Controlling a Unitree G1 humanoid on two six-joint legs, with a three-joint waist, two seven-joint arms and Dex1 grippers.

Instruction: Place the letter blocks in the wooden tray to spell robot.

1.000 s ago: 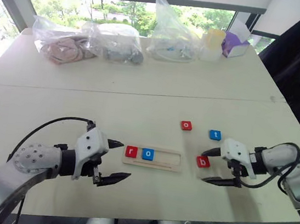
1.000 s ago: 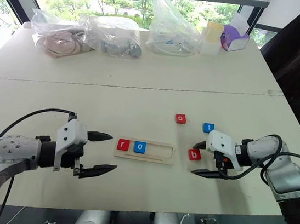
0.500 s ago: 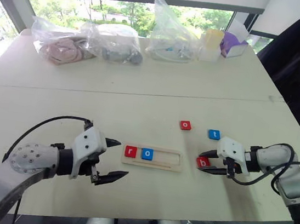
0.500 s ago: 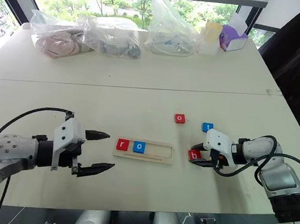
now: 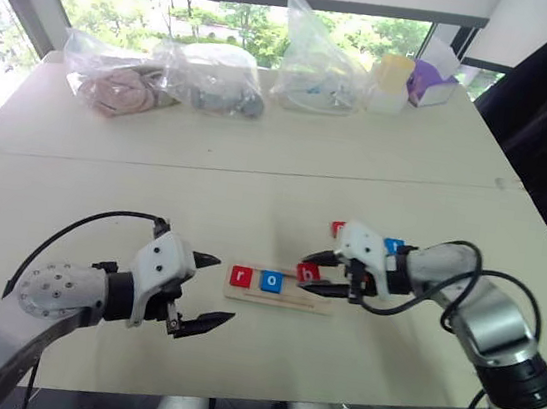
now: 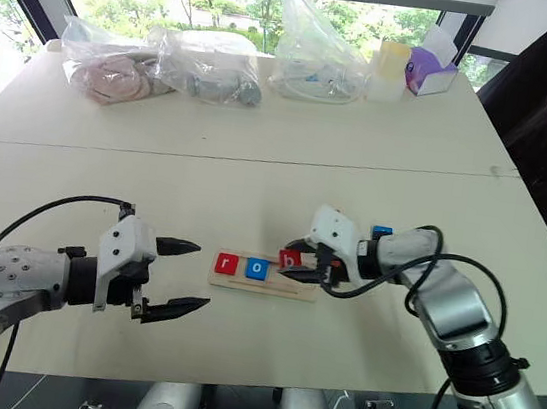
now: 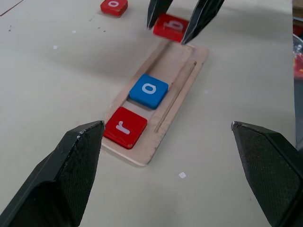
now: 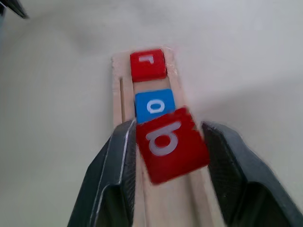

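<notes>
Pale table point(image 5: 256, 182) fills the left eye view, plastic bags point(image 5: 210, 75) along its far edge at the top. At lower centre the wooden tray point(image 5: 311, 304) holds the red r tile point(image 5: 241, 277) and blue o tile point(image 5: 270, 282). The right end effector point(image 5: 312, 276) grips the red b tile point(image 5: 311, 271) above the tray. The left end effector point(image 5: 209, 293), lower left, is spread wide and empty.

Left wrist view: the loose red o tile point(image 7: 114, 6) is at top left.

Right wrist view: the b tile hangs tilted between the fingers point(image 8: 118, 161).

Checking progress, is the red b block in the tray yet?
Not yet. The red b block is gripped by the right gripper, tilted above the wooden tray.
</notes>
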